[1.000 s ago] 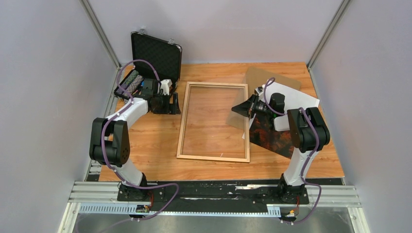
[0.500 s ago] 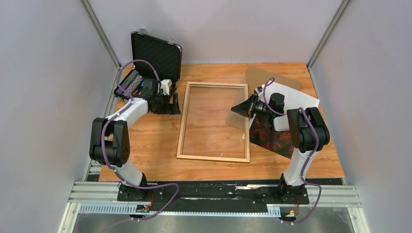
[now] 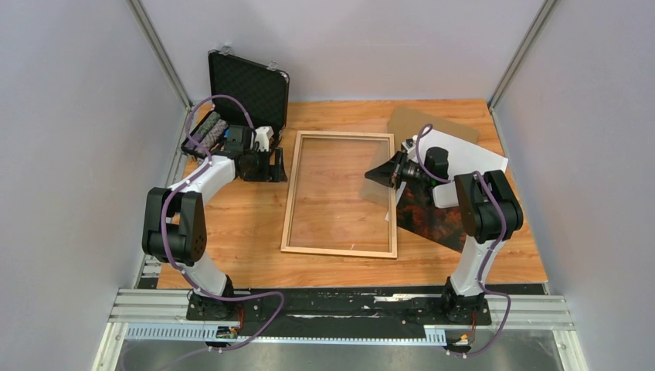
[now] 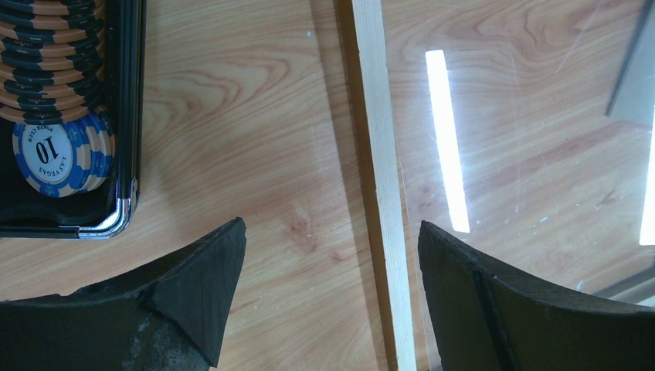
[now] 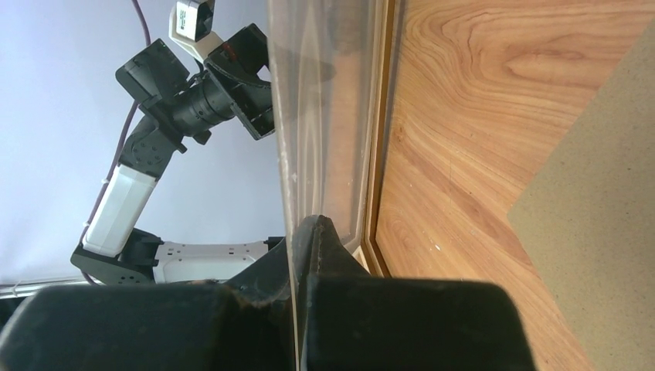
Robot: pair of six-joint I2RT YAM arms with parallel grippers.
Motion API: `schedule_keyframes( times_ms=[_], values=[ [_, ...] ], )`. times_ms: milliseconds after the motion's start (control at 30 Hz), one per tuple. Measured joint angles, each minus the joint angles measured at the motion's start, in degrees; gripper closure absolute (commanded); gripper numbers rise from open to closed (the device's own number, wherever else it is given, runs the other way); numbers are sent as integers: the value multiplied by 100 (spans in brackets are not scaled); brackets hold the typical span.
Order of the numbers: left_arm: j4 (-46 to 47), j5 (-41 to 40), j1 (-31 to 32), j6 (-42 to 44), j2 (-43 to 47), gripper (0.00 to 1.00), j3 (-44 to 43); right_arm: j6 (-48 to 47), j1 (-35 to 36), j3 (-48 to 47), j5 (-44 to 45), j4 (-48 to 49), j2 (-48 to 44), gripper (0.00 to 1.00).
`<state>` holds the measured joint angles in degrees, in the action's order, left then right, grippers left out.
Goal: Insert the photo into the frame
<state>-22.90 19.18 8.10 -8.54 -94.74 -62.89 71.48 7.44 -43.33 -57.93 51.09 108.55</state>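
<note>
The frame (image 3: 340, 193), thin light wood, lies flat in the middle of the table. The photo (image 3: 426, 215) rests face up to its right, partly under my right arm, with dark orange-red trees showing. My right gripper (image 3: 380, 173) is shut on the edge of a clear tinted sheet (image 3: 376, 193), held tilted over the frame's right rail (image 5: 382, 116). In the right wrist view the sheet (image 5: 320, 116) runs up out of the closed gripper (image 5: 303, 232). My left gripper (image 4: 332, 255) hangs open just above the frame's left rail (image 4: 382, 154), one finger on each side of it and nothing between them.
An open black foam-lined case (image 3: 247, 89) with poker chips (image 4: 58, 151) stands at the back left, close to my left gripper (image 3: 276, 164). A brown backing board (image 3: 413, 120) lies at the back right, partly under the photo's white end.
My right wrist has shifted slightly left and toward the back with the clear sheet. The left arm has not moved.
</note>
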Motion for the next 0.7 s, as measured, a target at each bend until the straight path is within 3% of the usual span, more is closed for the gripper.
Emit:
schedule_keyframes(
  times_ms=[700],
  values=[
    [0, 2, 0, 0, 0, 11, 0, -754, 7, -431, 393, -1495, -232, 100]
  ],
)
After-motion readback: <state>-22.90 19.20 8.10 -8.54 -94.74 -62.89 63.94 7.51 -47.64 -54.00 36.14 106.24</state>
